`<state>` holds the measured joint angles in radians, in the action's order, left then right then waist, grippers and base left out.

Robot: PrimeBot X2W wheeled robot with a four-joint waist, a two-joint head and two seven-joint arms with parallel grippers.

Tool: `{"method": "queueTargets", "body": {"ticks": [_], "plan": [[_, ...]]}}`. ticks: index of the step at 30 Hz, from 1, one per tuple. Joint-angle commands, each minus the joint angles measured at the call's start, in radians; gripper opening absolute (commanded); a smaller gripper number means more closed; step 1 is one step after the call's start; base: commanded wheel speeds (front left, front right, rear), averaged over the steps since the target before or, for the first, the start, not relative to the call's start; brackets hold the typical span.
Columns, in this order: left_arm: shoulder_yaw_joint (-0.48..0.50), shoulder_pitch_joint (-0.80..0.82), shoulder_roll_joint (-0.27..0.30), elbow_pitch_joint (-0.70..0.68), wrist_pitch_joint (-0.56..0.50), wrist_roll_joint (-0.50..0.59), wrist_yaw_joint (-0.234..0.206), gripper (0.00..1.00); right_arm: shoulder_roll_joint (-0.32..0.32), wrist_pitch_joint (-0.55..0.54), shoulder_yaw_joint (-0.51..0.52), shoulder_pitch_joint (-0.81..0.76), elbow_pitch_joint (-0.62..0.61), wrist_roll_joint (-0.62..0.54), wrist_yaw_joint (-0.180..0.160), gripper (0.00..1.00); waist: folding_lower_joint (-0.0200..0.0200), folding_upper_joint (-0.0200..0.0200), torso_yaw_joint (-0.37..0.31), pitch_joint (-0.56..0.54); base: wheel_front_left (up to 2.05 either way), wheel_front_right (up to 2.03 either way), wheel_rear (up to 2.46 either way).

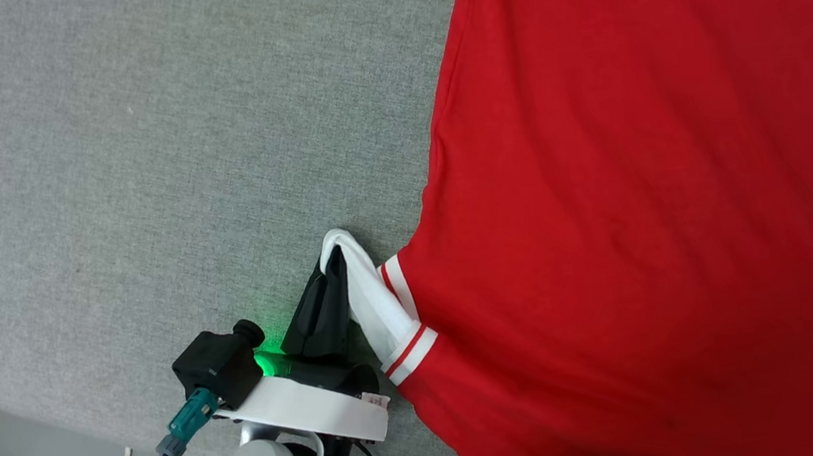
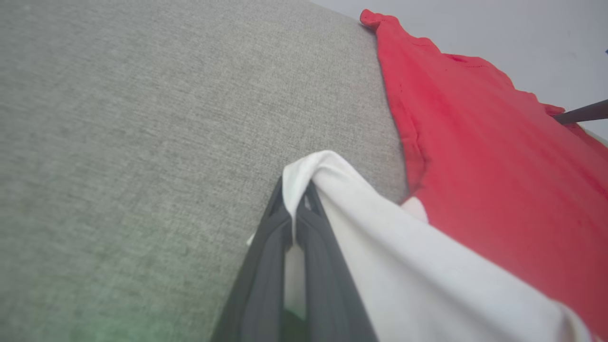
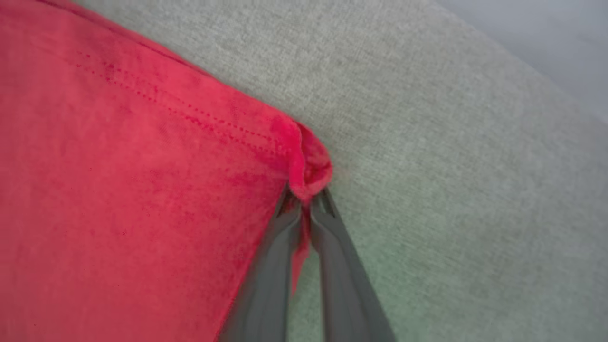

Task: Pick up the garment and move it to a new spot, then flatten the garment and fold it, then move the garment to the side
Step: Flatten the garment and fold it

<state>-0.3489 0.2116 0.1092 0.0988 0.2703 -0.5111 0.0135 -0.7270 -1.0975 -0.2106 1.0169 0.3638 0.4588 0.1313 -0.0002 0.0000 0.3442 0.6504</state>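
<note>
My left gripper pinches a white fold, my right gripper a red hem corner. Two holds, I reckon, to pull the red sleeveless jersey flat on the grey fabric counter.

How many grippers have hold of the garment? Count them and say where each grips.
2. The left gripper pinches a white fold at the edge of the garment; the right gripper pinches a red hemmed corner. Both are shut on cloth.

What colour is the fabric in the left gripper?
White: the left gripper pinches a white fold of the garment, beside red-striped trim. Best in head view.
</note>
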Motion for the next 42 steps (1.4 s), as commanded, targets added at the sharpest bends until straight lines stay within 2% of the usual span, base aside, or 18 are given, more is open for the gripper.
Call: {"method": "queueTargets", "body": {"ticks": [1, 10, 17, 25, 30, 42], "plan": [[0.010, -0.009, -0.005, 0.023, -0.010, 0.007, 0.000, 0.00, 0.011, 0.022, -0.003, -0.041, 0.040, 0.023, -0.001, 0.00, 0.0002, 0.0000, -0.012, -0.023, 0.00, 0.00, 0.00], [0.064, -0.075, 0.006, 0.022, -0.007, 0.013, -0.002, 0.00, 0.016, 0.199, -0.089, -0.047, 0.029, 0.100, -0.001, 0.00, 0.0002, 0.0000, -0.083, -0.165, 0.00, 0.00, 0.00], [0.089, -0.143, 0.037, 0.035, -0.012, -0.005, -0.015, 0.00, -0.041, 0.315, -0.167, -0.173, -0.042, 0.212, -0.001, 0.00, 0.0002, 0.0000, -0.145, -0.292, 0.00, 0.00, 0.00], [0.117, -0.215, 0.079, 0.024, -0.040, -0.029, -0.034, 0.00, -0.121, 0.404, -0.175, -0.412, -0.136, 0.305, -0.001, 0.00, 0.0002, 0.0000, -0.207, -0.401, 0.00, 0.00, 0.00], [0.126, -0.254, 0.097, 0.022, -0.055, -0.039, -0.040, 0.00, -0.150, 0.428, -0.158, -0.593, -0.164, 0.340, -0.001, 0.00, 0.0002, 0.0000, -0.234, -0.461, 0.00, 0.00, 0.00], [0.149, -0.330, 0.134, -0.002, -0.078, -0.063, -0.056, 0.00, -0.104, 0.441, -0.048, -1.010, -0.209, 0.394, -0.001, 0.00, 0.0002, 0.0000, -0.271, -0.542, 0.00, 0.00, 0.00]]}}
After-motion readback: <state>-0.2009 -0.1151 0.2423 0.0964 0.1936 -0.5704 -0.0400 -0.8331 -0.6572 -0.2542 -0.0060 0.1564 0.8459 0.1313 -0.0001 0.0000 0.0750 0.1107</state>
